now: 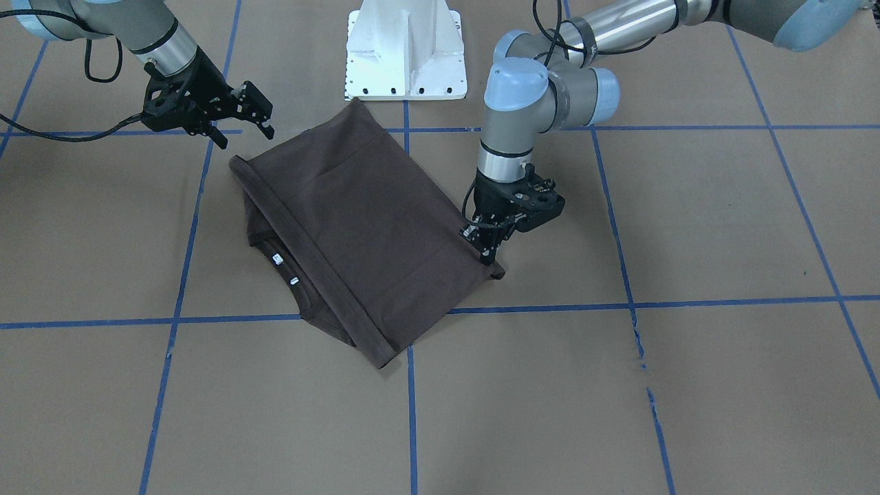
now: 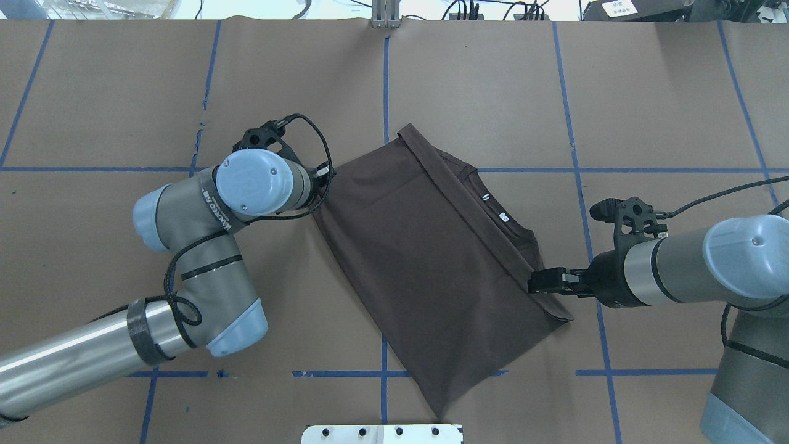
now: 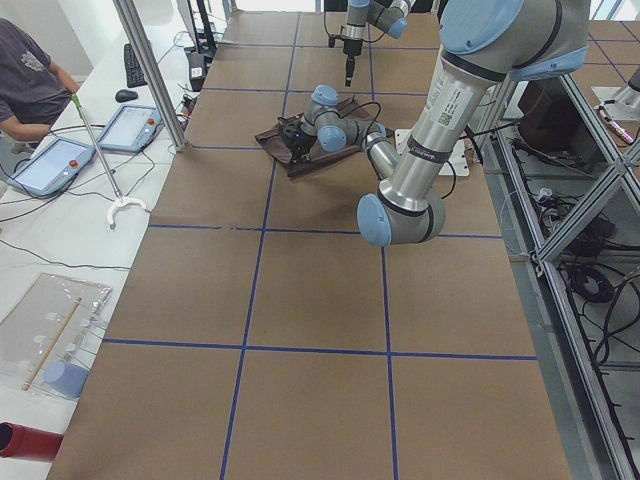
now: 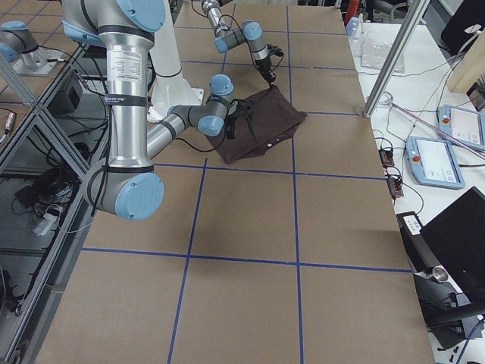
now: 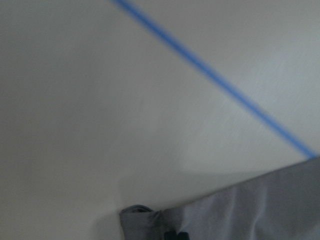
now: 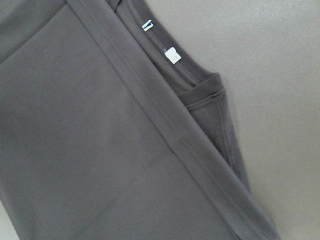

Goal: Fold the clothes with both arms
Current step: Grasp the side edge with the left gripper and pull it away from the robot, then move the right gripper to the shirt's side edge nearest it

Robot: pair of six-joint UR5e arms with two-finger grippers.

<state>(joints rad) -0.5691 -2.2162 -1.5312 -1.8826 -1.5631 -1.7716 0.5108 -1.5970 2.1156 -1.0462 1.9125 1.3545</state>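
Past the bare table (image 1: 619,412) nearest the onlooker, the dark brown T-shirt (image 1: 371,220) rests flat, folded over on itself and askew to the blue tape grid (image 1: 550,308), its collar (image 1: 289,275) showing beside the folded edge. Beyond, the left gripper (image 1: 489,256) points down, fingers (image 1: 487,249) closed on the shirt's side corner. Farthest off, the right gripper (image 1: 245,132) hovers by the opposite corner, fingers spread, holding nothing.

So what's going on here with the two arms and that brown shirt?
Two robot arms are part-way through folding a dark brown T-shirt lying on the paper-covered table. The shirt is already doubled over, its hem band lying across the collar. The left gripper is down at one corner of the shirt, though its grip isn't clear. The right gripper hovers open beside the opposite edge, holding nothing.
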